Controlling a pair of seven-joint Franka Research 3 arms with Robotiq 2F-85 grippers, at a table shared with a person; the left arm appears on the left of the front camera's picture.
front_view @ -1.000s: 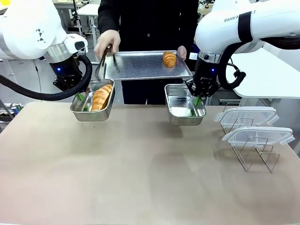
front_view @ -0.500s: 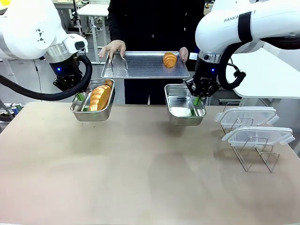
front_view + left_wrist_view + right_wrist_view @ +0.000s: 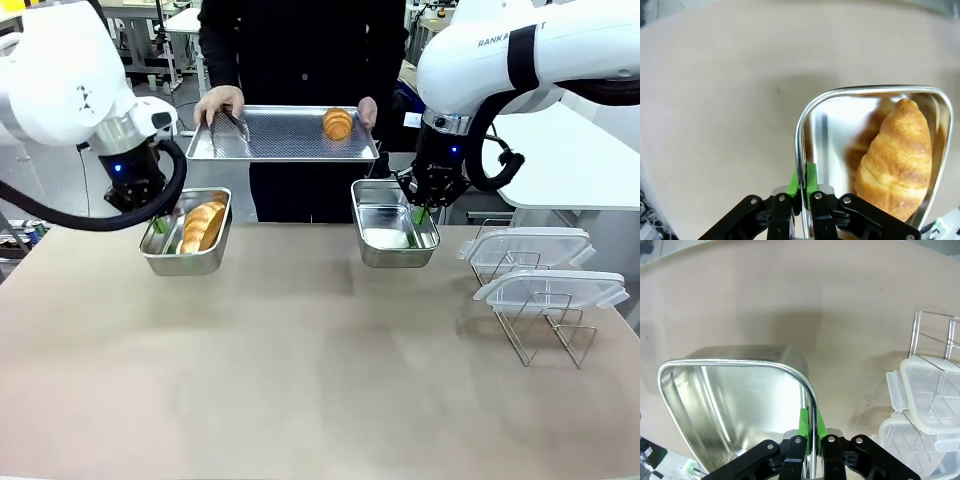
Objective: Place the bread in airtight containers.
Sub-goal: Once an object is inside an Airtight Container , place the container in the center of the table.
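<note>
Jaws first: the left jaws are closed on the rim of the left pan (image 3: 185, 263). In the left wrist view you see the green pads (image 3: 811, 177) pinching the thin steel edge of this pan (image 3: 799, 135) from both sides. One croissant (image 3: 202, 226) lies inside it, along its length; from the wrist camera the croissant (image 3: 900, 160) fills the side of the pan away from the pads and is mirrored in the shiny wall. The pan hangs above the worktop (image 3: 300, 380), near the robot's left far edge, and its shadow falls on the surface apart from it.

The right jaws are closed too, gripping the rim of the right pan (image 3: 395, 257). In the right wrist view the pads (image 3: 802, 422) clamp its rounded corner, and the inside of this pan (image 3: 740, 405) is bare metal. It is also lifted off the worktop.

Behind both pans a person stands at the far side and holds a flat perforated tray (image 3: 280, 140) with one hand (image 3: 218, 103) at each end. The second croissant (image 3: 337, 123) sits on the tray, towards the robot's right end of it. A dark tool that looks like tongs (image 3: 235, 122) lies near the other end.

On the robot's right side of the worktop, two clear lids (image 3: 527, 248) rest on a wire rack (image 3: 545, 335), well apart from the pans.
</note>
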